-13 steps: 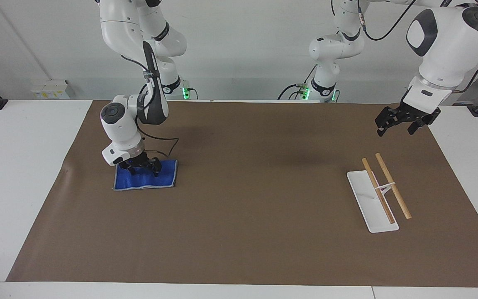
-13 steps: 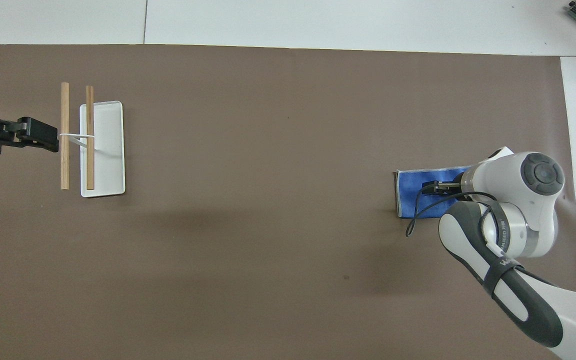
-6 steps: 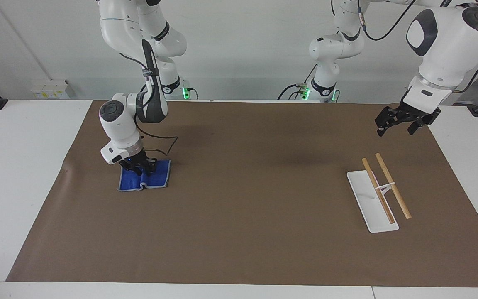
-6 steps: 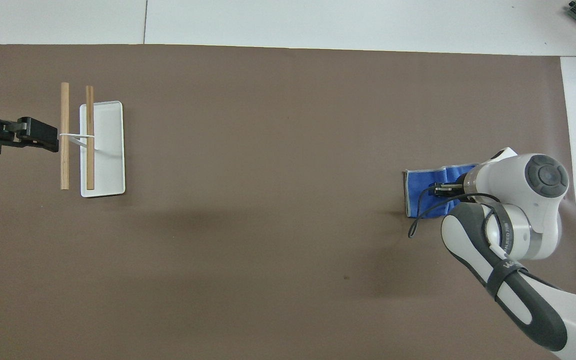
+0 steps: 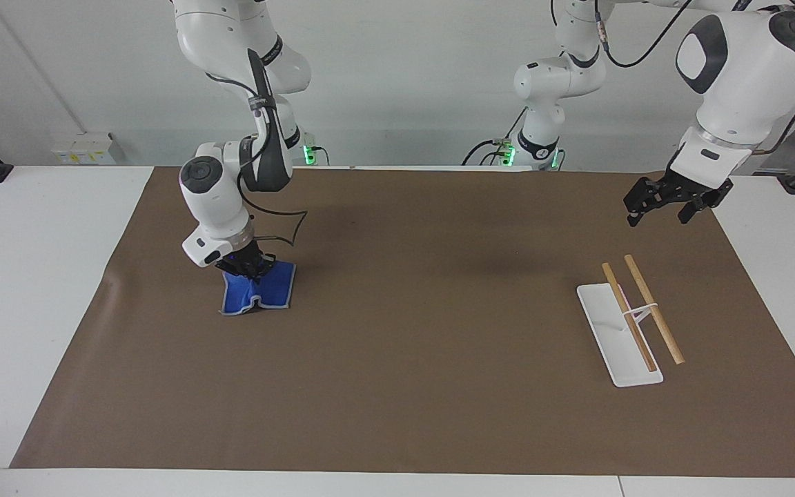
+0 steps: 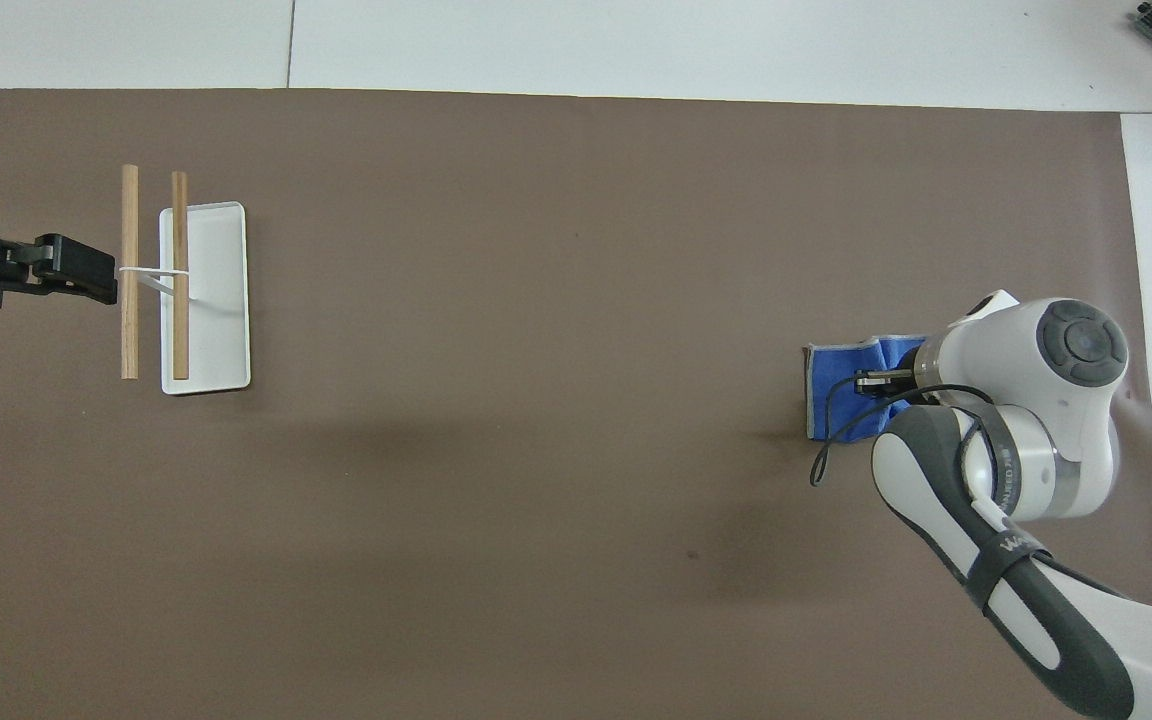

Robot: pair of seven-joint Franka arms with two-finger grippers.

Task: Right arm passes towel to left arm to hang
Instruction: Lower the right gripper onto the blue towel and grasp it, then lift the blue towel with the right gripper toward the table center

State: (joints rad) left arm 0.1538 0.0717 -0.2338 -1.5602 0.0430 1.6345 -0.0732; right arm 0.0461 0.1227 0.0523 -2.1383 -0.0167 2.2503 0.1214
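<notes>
1. The desk (image 5: 38, 290) is white, and bare at both ends.
2. A large brown mat (image 5: 404, 359) lies flat on it and covers most of the top.
3. On the mat, toward the left arm's end, stands a white rack base (image 5: 615, 342) carrying two wooden rails (image 5: 653, 309) side by side.
4. Toward the right arm's end, a blue towel (image 5: 259, 293) is bunched and partly raised, its lower edge touching the mat.

Right gripper (image 5: 251, 266) low, fingers pinched together; left gripper (image 5: 670, 201) raised, fingers spread.
</notes>
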